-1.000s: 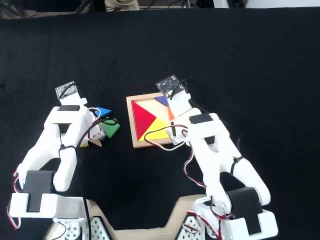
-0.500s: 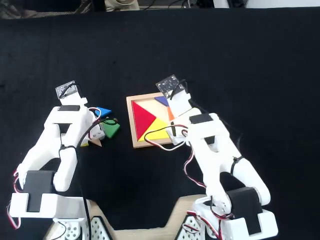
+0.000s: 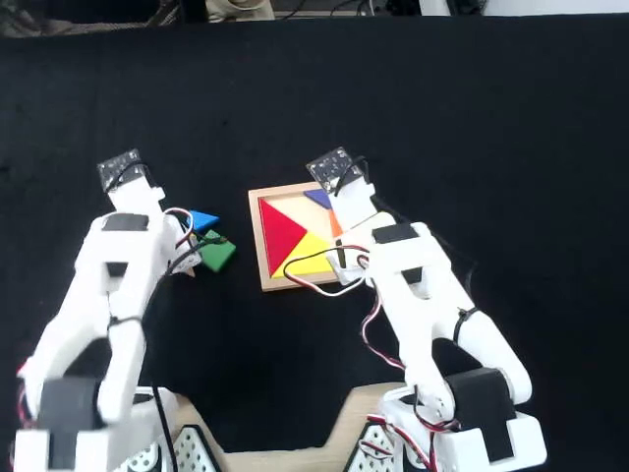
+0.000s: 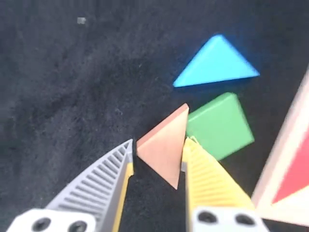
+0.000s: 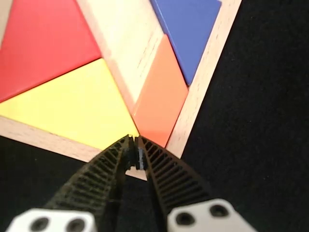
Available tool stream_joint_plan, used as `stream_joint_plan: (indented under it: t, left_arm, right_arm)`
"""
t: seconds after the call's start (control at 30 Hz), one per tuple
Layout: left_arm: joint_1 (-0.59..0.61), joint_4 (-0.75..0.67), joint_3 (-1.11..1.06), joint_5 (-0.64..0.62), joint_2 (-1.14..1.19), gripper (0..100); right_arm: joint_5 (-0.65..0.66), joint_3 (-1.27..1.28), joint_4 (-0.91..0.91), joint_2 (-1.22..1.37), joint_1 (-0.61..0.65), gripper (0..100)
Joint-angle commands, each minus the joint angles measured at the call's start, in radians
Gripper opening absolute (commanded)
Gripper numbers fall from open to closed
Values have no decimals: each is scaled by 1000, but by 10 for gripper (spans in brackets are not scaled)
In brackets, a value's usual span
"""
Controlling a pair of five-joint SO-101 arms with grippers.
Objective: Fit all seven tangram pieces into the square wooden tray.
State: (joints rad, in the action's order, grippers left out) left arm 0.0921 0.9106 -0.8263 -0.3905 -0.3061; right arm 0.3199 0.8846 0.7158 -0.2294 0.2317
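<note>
High cam sits off the arms, up above, looking steeply down over the whole black table (image 3: 472,128), arm bases at the near edge (that's your wide shot). Left wrist cam hangs close over the cloth, looking along the left gripper (image 4: 158,144) and the tan triangle (image 4: 163,152) pinched in it. It shares the blue triangle (image 4: 217,63), green square (image 4: 219,125) and a tray (image 4: 285,159) edge with the high cam. Right wrist cam looks down past the closed right gripper (image 5: 133,142), very near a tray corner, sharing the red piece (image 5: 43,43) and yellow piece (image 5: 67,106) with the high cam.
</note>
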Motion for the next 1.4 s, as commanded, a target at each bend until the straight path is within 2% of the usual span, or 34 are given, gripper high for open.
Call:
stream_joint_plan:
  t: [0.0, 0.1, 0.2, 0.4, 0.63, 0.87, 1.13, 1.37]
  left_arm:
    - [-10, 9, -18, 52, -160, 134]
    - [-30, 17, -16, 121, -247, 134]
    - [-104, 74, 27, 219, -285, 135]
    - [-275, 160, 248, 233, -178, 135]
    - [-449, 166, 562, 40, 216, 135]
    - [-481, 175, 898, -121, 626, 135]
    - [-556, 167, 1038, -160, 764, 135]
    - [-556, 173, 1052, -318, 815, 135]
  right_arm:
    - [3, -58, -9, -7, -17, 11]
    - [3, -77, -12, -10, -78, 11]
    - [-18, -143, -12, -4, -226, 11]
    - [-221, -202, -15, -1, -408, 11]
    - [-267, -189, -68, -1, -457, 11]
    - [-262, -183, -74, 1, -457, 11]
    - [-259, -193, -117, 47, -456, 11]
    - [-259, -217, -110, 87, -456, 11]
